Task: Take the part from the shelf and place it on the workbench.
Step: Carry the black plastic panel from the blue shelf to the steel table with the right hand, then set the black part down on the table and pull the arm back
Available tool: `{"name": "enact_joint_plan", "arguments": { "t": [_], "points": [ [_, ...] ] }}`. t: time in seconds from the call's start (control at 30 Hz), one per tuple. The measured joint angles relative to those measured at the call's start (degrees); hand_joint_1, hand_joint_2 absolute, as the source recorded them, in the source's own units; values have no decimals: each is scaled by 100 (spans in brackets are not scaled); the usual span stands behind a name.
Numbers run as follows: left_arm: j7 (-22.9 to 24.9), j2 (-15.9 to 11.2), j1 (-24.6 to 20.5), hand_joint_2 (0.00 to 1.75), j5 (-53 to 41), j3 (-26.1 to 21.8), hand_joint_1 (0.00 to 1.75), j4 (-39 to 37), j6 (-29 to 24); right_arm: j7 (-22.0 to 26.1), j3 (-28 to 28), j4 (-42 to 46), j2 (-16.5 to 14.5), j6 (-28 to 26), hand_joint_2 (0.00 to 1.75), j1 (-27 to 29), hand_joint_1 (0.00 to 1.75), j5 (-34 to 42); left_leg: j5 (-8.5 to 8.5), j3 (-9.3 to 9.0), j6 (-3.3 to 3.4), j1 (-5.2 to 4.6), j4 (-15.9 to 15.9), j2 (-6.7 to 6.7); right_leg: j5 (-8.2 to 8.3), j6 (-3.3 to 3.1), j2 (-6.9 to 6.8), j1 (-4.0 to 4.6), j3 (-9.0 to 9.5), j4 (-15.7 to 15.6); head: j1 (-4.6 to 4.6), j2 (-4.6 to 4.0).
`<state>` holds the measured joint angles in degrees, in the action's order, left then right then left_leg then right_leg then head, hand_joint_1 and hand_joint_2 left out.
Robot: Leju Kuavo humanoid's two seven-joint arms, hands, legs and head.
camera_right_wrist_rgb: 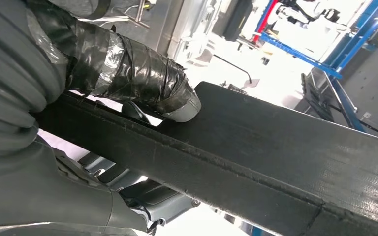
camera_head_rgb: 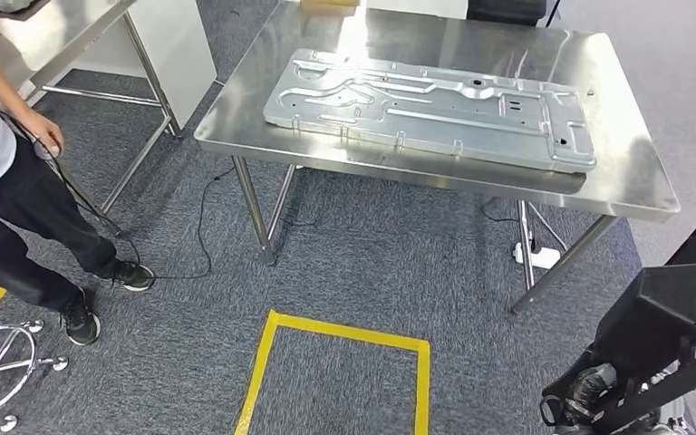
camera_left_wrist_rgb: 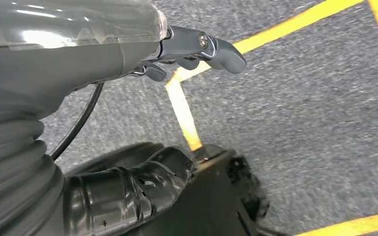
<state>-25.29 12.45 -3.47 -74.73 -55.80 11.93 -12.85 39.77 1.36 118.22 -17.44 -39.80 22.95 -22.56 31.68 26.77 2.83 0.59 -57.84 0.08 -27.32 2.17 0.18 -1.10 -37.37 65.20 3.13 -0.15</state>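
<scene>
A stainless workbench [camera_head_rgb: 616, 172] is seen ahead on grey carpet, with a big stamped metal panel [camera_head_rgb: 435, 107] laid flat on it. A long black part [camera_right_wrist_rgb: 275, 152] is gripped by the right hand [camera_right_wrist_rgb: 142, 88], thumb pressed on its edge, low at the robot's right. The left hand [camera_left_wrist_rgb: 197, 49] is seen above the floor's yellow tape [camera_head_rgb: 344, 335], holding nothing, fingers loosely apart. A person [camera_head_rgb: 0, 181] is stood at left.

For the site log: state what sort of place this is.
Probably a factory or workshop test area: a stainless steel workbench bearing a large stamped grey sheet-metal panel, yellow floor-marking tape on grey carpet, and blue industrial racking.
</scene>
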Motion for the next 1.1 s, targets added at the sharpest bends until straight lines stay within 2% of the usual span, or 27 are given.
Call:
{"name": "enact_joint_plan", "arguments": {
  "t": [0.07, 0.17, 0.2, 0.23, 0.27, 0.33, 0.37, 0.4, 0.43, 0.47, 0.5, 0.53, 0.57, 0.6, 0.63, 0.7, 0.73, 0.77, 0.83, 0.87, 0.9, 0.93, 0.97, 1.0, 1.07, 1.1],
  "points": [
    [-2, 1, -10, 175, -1, 1, 0, 0, 1, 0, -1, -9, 2, 0, 175, -1, 175, 0, 85, -66, -72, 0, 24, 3, 147, -69, -35, 43, 99, -416, 12, 0],
    [-5, -1, -29, 175, -2, 2, 0, 0, 2, -3, -3, -16, 4, 0, 175, 18, 175, 0, 132, -145, -174, -10, 3, 17, 82, -216, -25, 62, 180, -516, 13, 0],
    [-5, -1, -34, 175, -2, 2, 0, 0, 2, -2, -3, -16, 4, 0, 175, 18, 175, 0, 138, -131, -189, -6, -115, 17, 52, -256, -17, 54, 242, -546, 11, 0],
    [-6, -1, -40, 175, -2, 2, 0, 0, 2, -1, -5, -16, 4, 0, 175, 14, 175, 0, 170, -27, -199, 0, -335, 16, 30, -292, -13, 53, 310, -571, 8, 0],
    [-7, 0, -44, 175, -2, 2, 0, 0, 2, 0, -8, -15, 4, 0, 175, 10, 175, 0, 242, 161, -207, 6, -660, 13, 0, -327, -16, 53, 372, -593, 7, 0],
    [-7, 1, -40, 175, -2, 3, 0, 0, 2, 0, -13, -15, 4, 0, 175, 6, 175, 0, 508, 666, -215, 6, -1378, 11, -83, -376, -11, 70, 469, -603, 3, 0],
    [-7, 1, -30, 175, -2, 3, 0, 0, 2, 0, -14, -16, 4, 0, 175, 7, 175, 0, 630, 884, -213, 5, -1595, 11, -132, -386, 2, 82, 525, -603, 4, 0],
    [-6, -1, -16, 175, -2, 3, 0, 0, 2, -1, -15, -16, 4, 0, 175, 8, 175, -1, 668, 1029, -203, 4, -1651, 11, -185, -391, 19, 94, 592, -603, 4, 0],
    [-5, -2, -3, 175, -2, 2, 0, 0, 2, -1, -15, -16, 4, 0, 175, 8, 175, -1, 571, 1092, -182, 1, -1527, 10, -243, -390, 36, 107, 672, -603, 4, 0],
    [-5, -4, 5, 175, -2, 2, 0, 0, 2, -1, -16, -16, 4, 0, 175, 8, 175, -1, 336, 1080, -147, -7, -1255, 8, -302, -387, 48, 120, 755, -604, 4, 0],
    [-4, -7, 13, 175, -2, 2, 0, 0, 2, -1, -16, -16, 4, 1, 175, 6, 175, -1, 3, 1040, -103, -20, -917, 6, -360, -381, 53, 129, 821, -605, 7, 0],
    [-4, -9, 15, 175, -2, 2, 0, 0, 1, 0, -17, -19, 4, 1, 175, 4, 175, -1, -224, 1002, -70, -42, -640, -9, -418, -362, 68, 141, 879, -598, 9, 0],
    [-5, -11, 12, 175, -2, 2, 0, 0, -1, 0, -20, -22, 5, 2, 175, 0, 175, 0, -386, 963, -45, -64, -455, -25, -475, -335, 78, 146, 913, -594, 10, 0],
    [-5, -15, 14, 175, -2, 2, 0, 0, -2, 0, -22, -26, 5, 2, 175, 0, 175, -1, -459, 946, -31, -78, -359, -41, -513, -302, 90, 146, 949, -571, 11, 0],
    [-5, -17, 12, 175, -2, 2, 0, 0, -4, 0, -25, -28, 7, 2, 175, 1, 175, 0, -424, 914, -24, -89, -336, -53, -535, -267, 102, 148, 991, -556, 10, 0],
    [-7, -16, 12, 175, -7, 2, 0, 0, -5, -1, -26, -24, 9, 1, 175, -1, 175, -1, -471, 780, 17, -71, -249, -51, -557, -212, 92, 135, 1032, -468, 11, 0],
    [-8, -16, 5, 175, -12, 2, 0, 0, -6, 0, -26, -22, 10, 0, 175, -7, 175, 0, -463, 698, 41, -63, -211, -47, -592, -178, 80, 126, 974, -337, 13, 0],
    [-9, -15, -8, 175, -18, 2, 0, 0, -7, 2, -26, -20, 14, 0, 175, -17, 175, 0, -451, 626, 63, -53, -177, -46, -666, -140, 69, 109, 837, -100, 15, 0],
    [-9, -15, -27, 175, -28, 2, 0, 0, -7, 4, -26, -20, 24, 0, 175, -24, 175, 5, -388, 539, 86, -50, -146, -46, -912, -62, 53, 68, 386, 538, 18, 0],
    [-9, -15, -29, 175, -32, 2, 0, 0, -7, 5, -25, -20, 29, 0, 175, -24, 175, 10, -344, 495, 86, -47, -144, -47, -1016, -33, 52, 47, 164, 780, 17, 0],
    [-9, -15, -21, 175, -35, 2, 0, 0, -7, 4, -25, -20, 32, 0, 175, -21, 175, 17, -293, 441, 76, -44, -144, -49, -1043, -8, 49, 29, 10, 875, 17, 0],
    [-9, -15, -11, 175, -36, 2, 0, 0, -7, 4, -24, -20, 33, 0, 175, -21, 175, 27, -237, 371, 62, -37, -144, -51, -949, 11, 45, 12, -55, 788, 17, 0],
    [-9, -15, -3, 175, -37, 2, 0, 0, -7, 4, -24, -20, 34, 0, 175, -21, 175, 40, -176, 289, 45, -28, -144, -53, -728, 23, 40, 0, -41, 543, 17, 0],
    [-9, -15, 6, 175, -37, 2, 0, -1, -7, 4, -24, -20, 34, 0, 175, -21, 175, 59, -114, 220, 23, -21, -140, -56, -409, 24, 29, -9, 13, 205, 20, 0],
    [-5, -14, -2, 175, -37, 2, 0, -2, -7, 3, -24, -24, 42, 0, 175, -23, 175, 91, -12, 112, -41, -14, -138, -61, -27, -33, -2, 19, 94, -279, 17, 0],
    [-3, -14, -7, 175, -37, 2, 0, -2, -7, 2, -25, -26, 47, 0, 175, -19, 175, 91, 23, 80, -81, -16, -131, -62, 51, -87, -13, 42, 108, -374, 16, 0]
  ]
}}
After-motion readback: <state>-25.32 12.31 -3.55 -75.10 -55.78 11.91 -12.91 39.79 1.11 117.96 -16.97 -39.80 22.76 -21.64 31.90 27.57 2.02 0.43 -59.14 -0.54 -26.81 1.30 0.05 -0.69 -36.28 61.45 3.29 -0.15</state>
